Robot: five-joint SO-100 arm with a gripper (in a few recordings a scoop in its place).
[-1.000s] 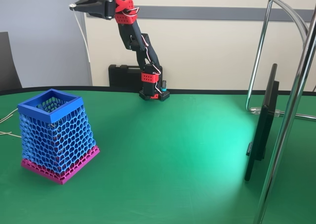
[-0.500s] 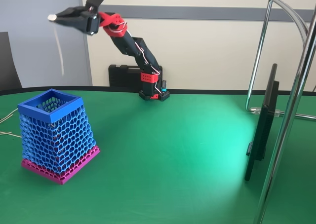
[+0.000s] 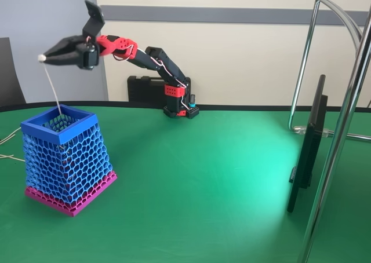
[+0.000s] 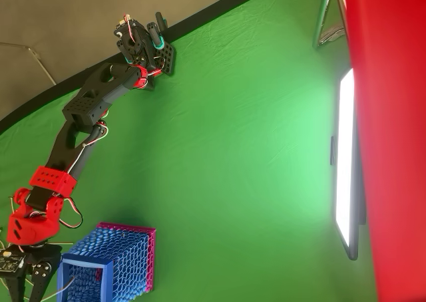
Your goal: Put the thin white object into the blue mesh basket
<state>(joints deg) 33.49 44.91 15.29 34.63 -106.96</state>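
Over blue mesh basket [image 3: 65, 159], hand [image 3: 45, 57] w/ thin white strip [image 3: 52, 89]

End effector [image 3: 44, 58] clamping thin white object [image 3: 52, 87] above blue mesh basket [image 3: 65, 159].

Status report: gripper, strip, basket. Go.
Gripper shut on white strip, high over the basket. Strip hangs down, lower end at the basket's opening, not yet released. Nothing in the way.

One fixed view stands low at the near edge of the green felt table [image 3: 203, 182], looking across to the far wall. The overhead view looks straight down. Both show the blue honeycomb mesh basket [image 3: 65, 159] [image 4: 113, 262].
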